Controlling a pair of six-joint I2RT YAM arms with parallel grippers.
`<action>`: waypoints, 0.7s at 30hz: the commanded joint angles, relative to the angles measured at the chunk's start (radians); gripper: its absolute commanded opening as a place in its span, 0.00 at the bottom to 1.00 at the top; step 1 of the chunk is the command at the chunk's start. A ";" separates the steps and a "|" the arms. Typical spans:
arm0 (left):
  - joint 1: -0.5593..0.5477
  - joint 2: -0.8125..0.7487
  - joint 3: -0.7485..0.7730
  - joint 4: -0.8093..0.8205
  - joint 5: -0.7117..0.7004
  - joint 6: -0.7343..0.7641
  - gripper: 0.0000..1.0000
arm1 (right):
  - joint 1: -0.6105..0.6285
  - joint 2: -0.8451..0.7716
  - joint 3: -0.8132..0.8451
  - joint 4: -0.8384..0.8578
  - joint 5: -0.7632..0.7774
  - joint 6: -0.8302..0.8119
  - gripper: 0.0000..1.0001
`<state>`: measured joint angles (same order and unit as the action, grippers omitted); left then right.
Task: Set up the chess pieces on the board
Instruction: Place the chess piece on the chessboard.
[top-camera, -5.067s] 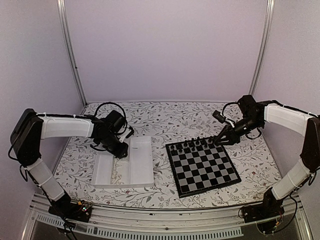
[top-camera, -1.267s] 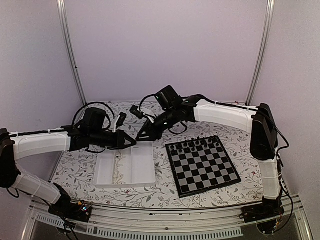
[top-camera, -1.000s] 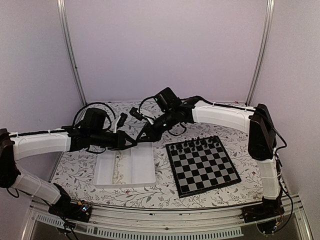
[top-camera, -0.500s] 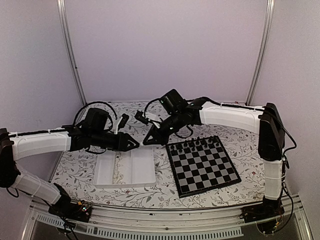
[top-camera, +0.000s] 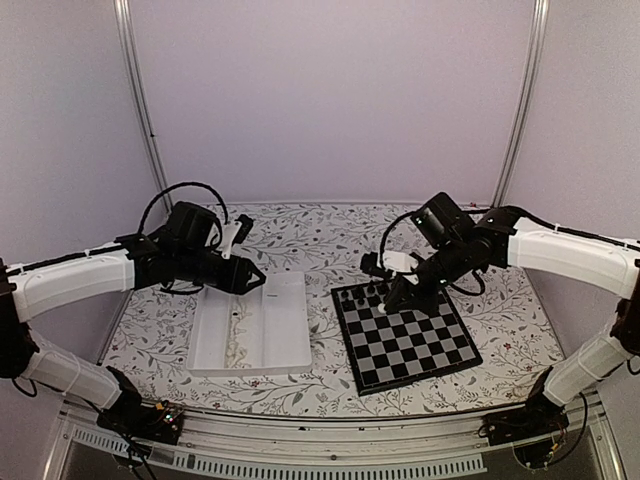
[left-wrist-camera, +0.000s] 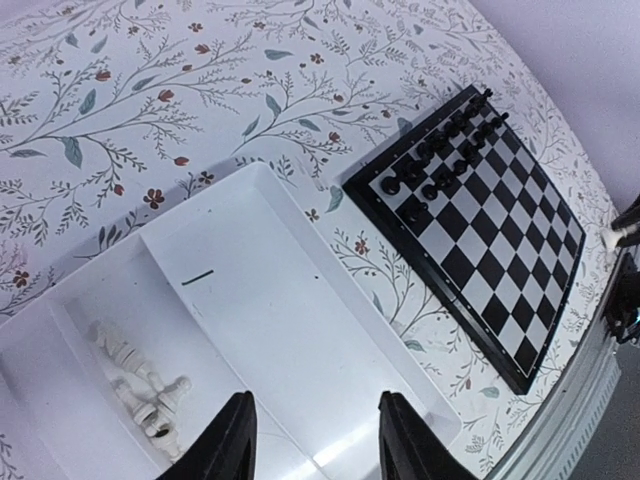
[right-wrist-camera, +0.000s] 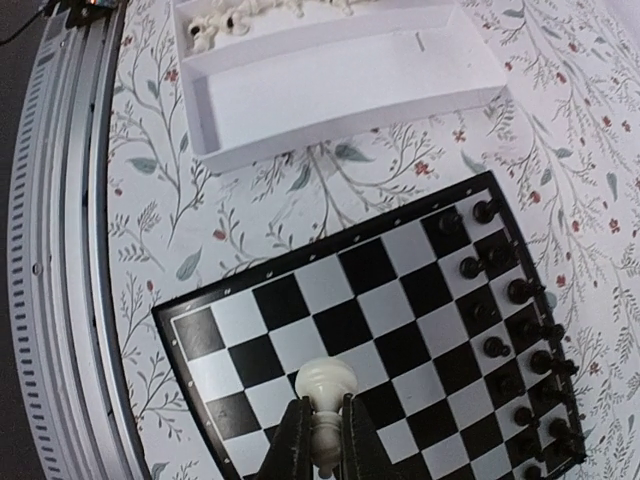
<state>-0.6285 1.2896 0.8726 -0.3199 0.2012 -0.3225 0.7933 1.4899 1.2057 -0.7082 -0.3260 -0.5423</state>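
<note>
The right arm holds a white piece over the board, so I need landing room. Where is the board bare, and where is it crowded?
Bare: every square of the board between the black pieces and its near border. Crowded: the far rows, packed with black pieces. The tray's compartment beside the board holds only a dark mark; the other holds white pieces.

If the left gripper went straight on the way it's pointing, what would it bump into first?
Probably the white tray. The left gripper points down at its empty compartment, beside the one holding cream chess pieces. How far above the tray it hangs is hard to judge.
</note>
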 joint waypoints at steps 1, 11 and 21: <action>0.007 0.032 0.046 -0.063 -0.067 0.064 0.44 | -0.001 -0.051 -0.091 -0.156 -0.003 -0.117 0.00; 0.006 0.047 0.034 -0.070 -0.051 0.042 0.44 | 0.005 -0.031 -0.213 -0.180 0.008 -0.146 0.00; 0.006 0.044 0.018 -0.080 -0.061 0.039 0.44 | 0.074 0.024 -0.226 -0.162 0.071 -0.137 0.02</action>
<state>-0.6273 1.3354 0.9020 -0.3840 0.1471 -0.2848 0.8497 1.4925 0.9810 -0.8742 -0.2771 -0.6743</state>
